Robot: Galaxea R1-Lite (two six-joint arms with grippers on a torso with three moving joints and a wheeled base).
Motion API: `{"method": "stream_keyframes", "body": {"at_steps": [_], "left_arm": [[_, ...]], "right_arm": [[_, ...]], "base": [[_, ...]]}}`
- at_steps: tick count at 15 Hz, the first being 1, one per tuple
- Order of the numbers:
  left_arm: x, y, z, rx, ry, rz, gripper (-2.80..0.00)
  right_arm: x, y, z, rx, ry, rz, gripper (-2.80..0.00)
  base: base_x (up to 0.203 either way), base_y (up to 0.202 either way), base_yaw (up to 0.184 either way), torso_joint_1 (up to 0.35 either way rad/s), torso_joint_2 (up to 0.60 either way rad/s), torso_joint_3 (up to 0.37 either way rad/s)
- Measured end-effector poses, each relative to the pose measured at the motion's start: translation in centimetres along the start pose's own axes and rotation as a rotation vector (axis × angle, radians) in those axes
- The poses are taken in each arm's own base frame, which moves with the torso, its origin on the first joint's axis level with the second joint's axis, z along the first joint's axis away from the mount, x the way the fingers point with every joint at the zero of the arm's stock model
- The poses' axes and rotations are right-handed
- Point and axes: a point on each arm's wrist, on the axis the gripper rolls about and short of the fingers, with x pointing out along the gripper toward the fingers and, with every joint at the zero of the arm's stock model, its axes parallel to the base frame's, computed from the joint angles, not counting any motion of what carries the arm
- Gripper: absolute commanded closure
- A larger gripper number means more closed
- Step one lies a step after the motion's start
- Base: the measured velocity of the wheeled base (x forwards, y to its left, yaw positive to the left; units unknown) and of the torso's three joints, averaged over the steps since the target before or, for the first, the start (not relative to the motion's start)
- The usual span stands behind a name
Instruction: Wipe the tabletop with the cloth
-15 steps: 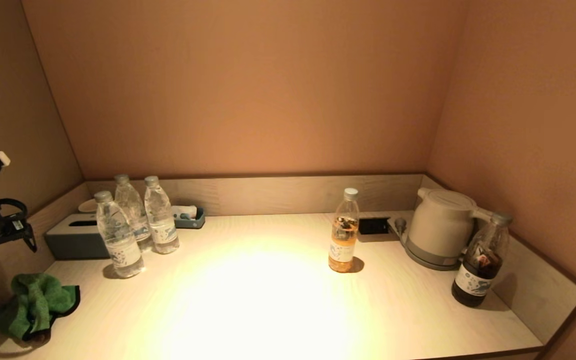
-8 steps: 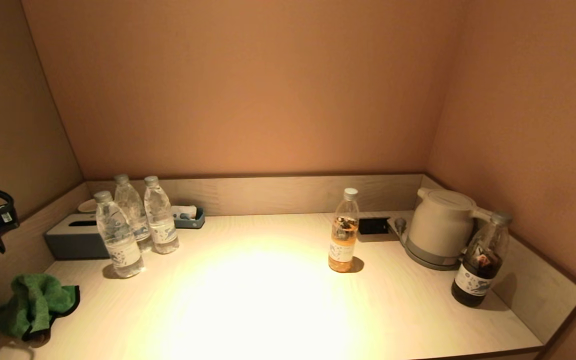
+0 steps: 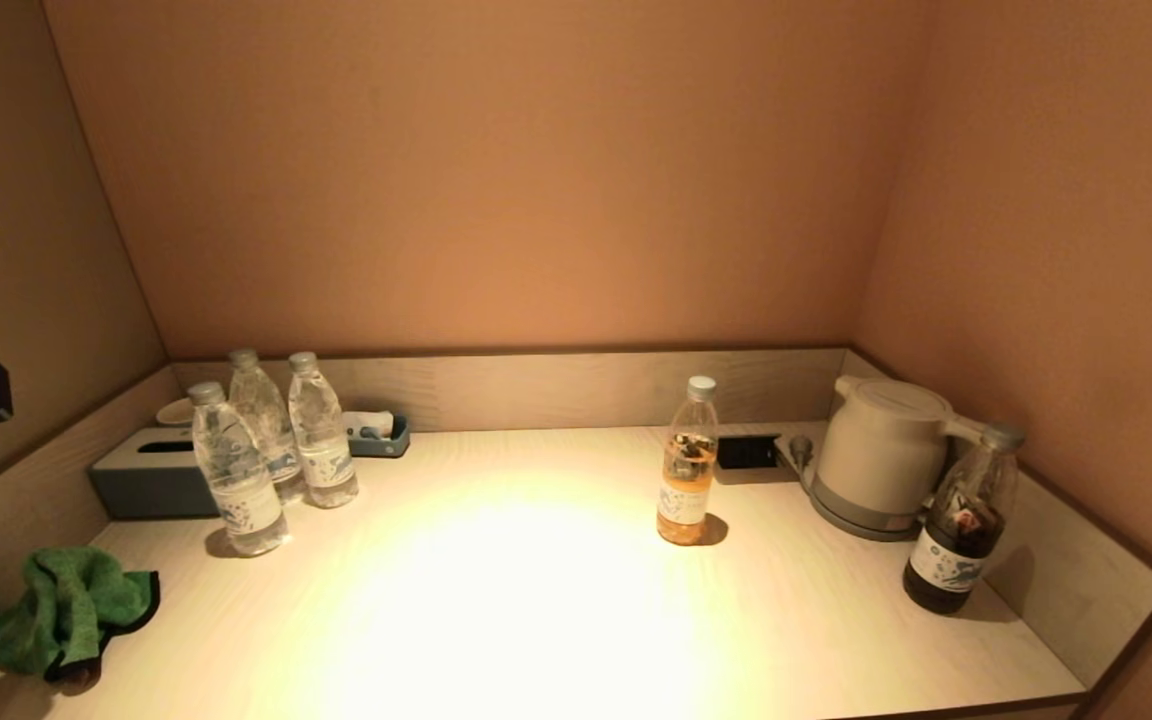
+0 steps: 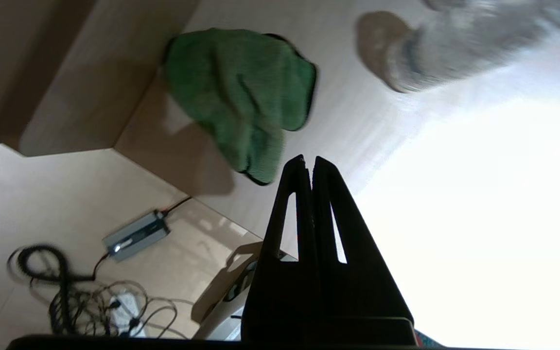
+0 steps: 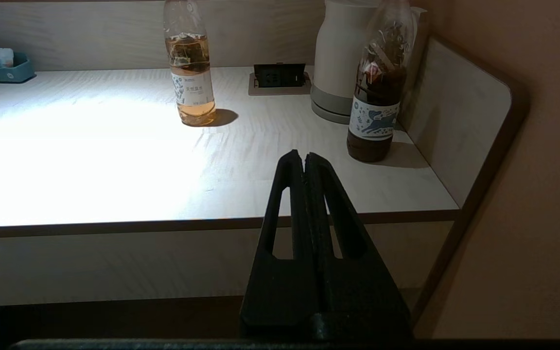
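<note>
Cloth (image 3: 66, 610) lies crumpled at table (image 3: 536, 600) near-left corner, below left end effector (image 4: 308, 163), clenched and empty; right end effector (image 5: 304, 158) clenched, parked off the front edge, farther away

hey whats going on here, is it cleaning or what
Nothing is being wiped at this moment. The green cloth lies crumpled and untouched at the front left corner of the tabletop. The left gripper hangs above it, fingers shut and empty. The right gripper is parked off the table's front edge, also shut. Three water bottles, a tea bottle, a kettle and a dark bottle stand on the surface.
</note>
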Motion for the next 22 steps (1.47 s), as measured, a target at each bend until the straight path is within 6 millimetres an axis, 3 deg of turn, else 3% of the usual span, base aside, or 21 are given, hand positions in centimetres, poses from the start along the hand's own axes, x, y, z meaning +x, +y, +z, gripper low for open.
{"method": "stream_keyframes", "body": {"at_steps": [4,12,22], "left_arm": [[-6.0,0.3,-1.9,0.168,-0.085,-0.286,0.0],[-14.9,2.6,-10.0,0.57,-0.479,-0.659,0.0],[-21.6,5.6,-17.6,0.784,-0.747,-0.815,0.0]], "right_arm": [[0.0,0.0,0.0,0.0,0.0,0.0,0.0],[0.0,0.0,0.0,0.0,0.0,0.0,0.0],[0.0,0.0,0.0,0.0,0.0,0.0,0.0]], "base": [[0.0,0.0,0.0,0.0,0.0,0.0],[0.0,0.0,0.0,0.0,0.0,0.0],[0.0,0.0,0.0,0.0,0.0,0.0]]}}
